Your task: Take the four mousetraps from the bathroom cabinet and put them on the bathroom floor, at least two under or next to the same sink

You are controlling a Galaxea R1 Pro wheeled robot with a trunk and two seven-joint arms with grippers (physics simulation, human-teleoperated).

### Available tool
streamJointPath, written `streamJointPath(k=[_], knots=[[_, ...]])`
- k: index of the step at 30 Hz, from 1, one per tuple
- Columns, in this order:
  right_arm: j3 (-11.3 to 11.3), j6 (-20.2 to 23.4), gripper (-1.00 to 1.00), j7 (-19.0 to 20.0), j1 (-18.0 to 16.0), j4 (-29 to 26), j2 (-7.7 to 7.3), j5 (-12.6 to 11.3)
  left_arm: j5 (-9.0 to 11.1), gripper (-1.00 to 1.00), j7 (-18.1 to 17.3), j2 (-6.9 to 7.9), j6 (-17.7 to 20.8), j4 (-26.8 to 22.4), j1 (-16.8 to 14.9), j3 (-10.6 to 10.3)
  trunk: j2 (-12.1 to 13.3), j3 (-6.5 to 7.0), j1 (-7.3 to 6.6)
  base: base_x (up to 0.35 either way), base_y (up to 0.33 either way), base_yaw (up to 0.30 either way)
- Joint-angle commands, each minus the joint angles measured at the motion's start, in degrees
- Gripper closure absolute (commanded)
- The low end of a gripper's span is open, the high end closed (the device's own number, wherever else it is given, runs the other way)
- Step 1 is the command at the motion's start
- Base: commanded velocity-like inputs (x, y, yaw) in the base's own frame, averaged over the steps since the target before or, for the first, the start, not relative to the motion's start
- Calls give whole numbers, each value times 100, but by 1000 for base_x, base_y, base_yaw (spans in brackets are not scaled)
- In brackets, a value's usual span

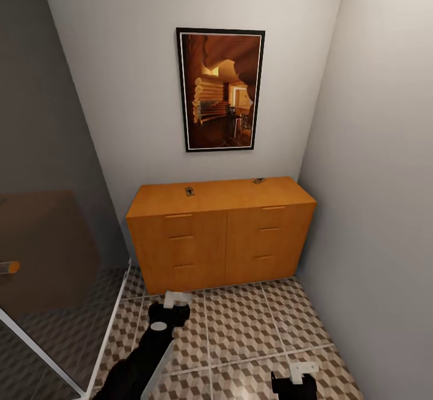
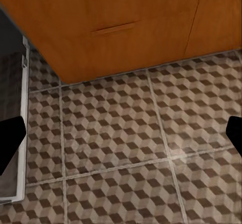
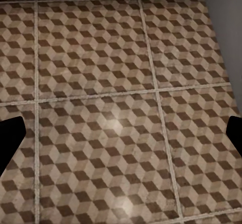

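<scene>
2 tiny brown mousetraps (image 1: 190, 191) (image 1: 258, 180) are lying atop the orange-brown wooden cabinet (image 1: 219, 240) while both claws (image 1: 176, 299) (image 1: 302, 370) are hanging released over the cube-patterned floor tiles (image 1: 240, 328).

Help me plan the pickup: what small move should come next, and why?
Probably raise the left end effector toward the nearer mousetrap on the cabinet top. Both end effectors are open and empty, low over the bathroom floor, and two traps lie on top.

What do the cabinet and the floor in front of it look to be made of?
The cabinet: seemingly wood or wood veneer, smooth orange-brown satin surface with slim matching handles. The bathroom floor: apparently glazed tile, a printed cube pattern, pale grout lines and soft glare spots.
</scene>
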Motion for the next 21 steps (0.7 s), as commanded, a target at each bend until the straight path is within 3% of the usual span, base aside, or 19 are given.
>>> streamJointPath(k=[1,3,9,18,21], knots=[[50,-14,-100,-24,-5,5,2,-35,63,-100,52,4,204,-264,-5,-17,-11,-12,2,0,0,0],[52,-14,-100,-24,-5,5,3,-35,63,-100,51,0,608,-750,-5,-17,-11,-12,2,0,0,0],[49,-14,-100,-24,-5,5,1,-35,60,-100,52,-50,1263,-1701,-5,-24,-11,-12,2,0,0,0],[49,-14,-100,-24,-5,5,3,-35,47,-100,51,-204,2122,-2537,-10,-25,-11,-12,2,0,0,0],[46,-14,-100,-24,-5,5,2,-35,46,-100,52,-258,2243,-2743,-19,-25,-11,-12,2,0,0,0]])
